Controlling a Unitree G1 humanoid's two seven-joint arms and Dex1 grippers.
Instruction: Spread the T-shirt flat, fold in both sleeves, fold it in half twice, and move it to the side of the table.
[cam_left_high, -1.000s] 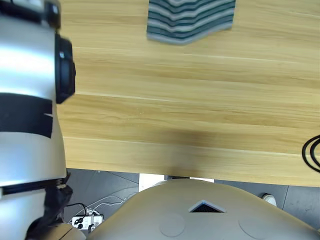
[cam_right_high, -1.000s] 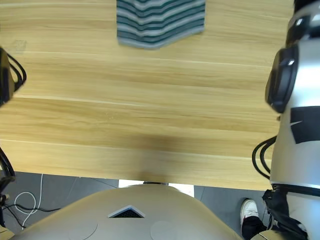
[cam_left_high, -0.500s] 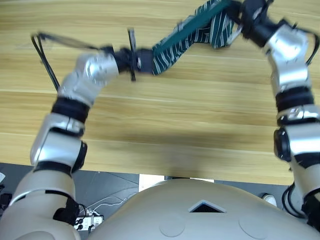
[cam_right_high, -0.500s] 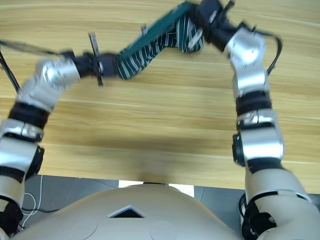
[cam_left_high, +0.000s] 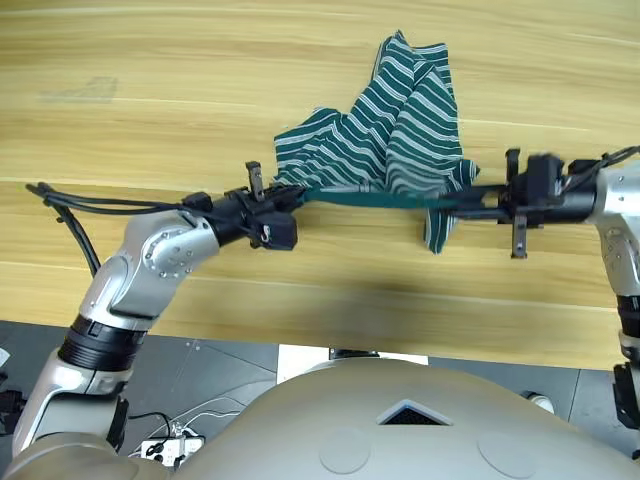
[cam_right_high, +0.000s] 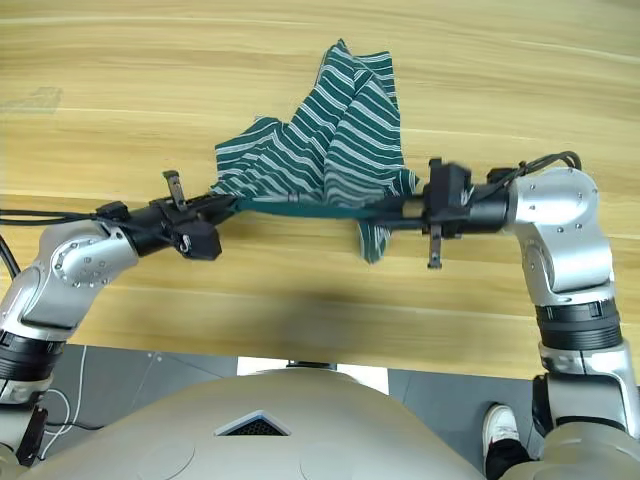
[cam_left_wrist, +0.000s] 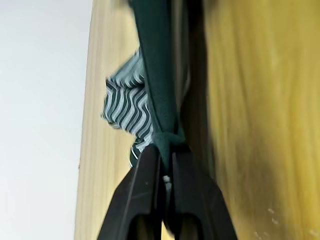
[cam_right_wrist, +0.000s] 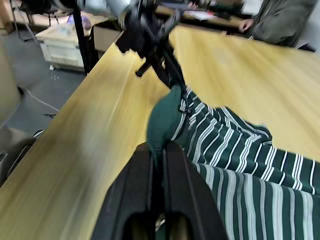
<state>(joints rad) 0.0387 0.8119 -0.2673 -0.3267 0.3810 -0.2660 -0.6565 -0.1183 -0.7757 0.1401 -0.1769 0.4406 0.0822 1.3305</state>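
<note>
Shirt on the table, and both arms have hold of it! The T-shirt, dark green with white stripes, lies on the wooden table, closer to the robot's edge than to the far one and a little to the right of middle. The left gripper comes in low from the left, its two black fingers pressed together on the plain dark green edge of the cloth. The right gripper faces it from the other side, fingers likewise clamped tight on that same edge. Between the two, the edge runs as one straight, taut band, roughly level with the table's front edge. Behind that band the rest of the T-shirt is bunched up, far from flat, folds piled over one another and rising to a point towards the far side. One small striped flap hangs off the band on the near side, just beside the right gripper.
</note>
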